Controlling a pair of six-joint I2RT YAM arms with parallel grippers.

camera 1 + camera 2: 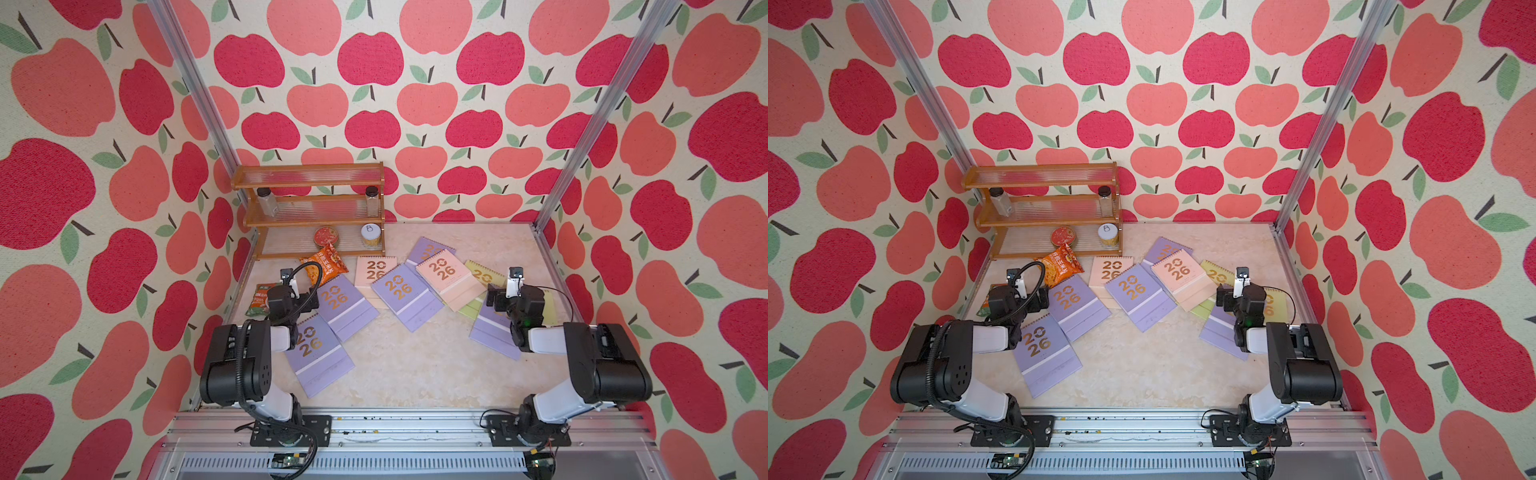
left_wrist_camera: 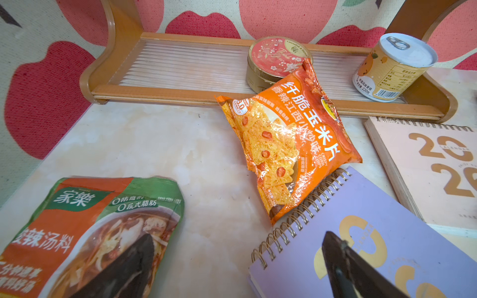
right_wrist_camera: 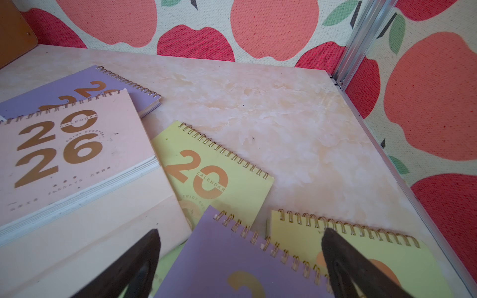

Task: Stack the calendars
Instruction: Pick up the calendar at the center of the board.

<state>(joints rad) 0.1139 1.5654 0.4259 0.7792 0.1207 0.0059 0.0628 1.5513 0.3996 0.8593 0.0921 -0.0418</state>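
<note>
Lilac, pink and yellow-green calendars (image 1: 399, 291) lie scattered on your surface (image 1: 415, 374). Your left tool (image 2: 238, 236) and right tool (image 3: 241, 230) gape wide, gripping nothing.

Both top views look steeply down from high, sharing the whole surface (image 1: 415, 365). The left wrist view faces the shelf (image 2: 180, 94) from low and near; the right one faces calendars (image 3: 64, 144) closely.
</note>
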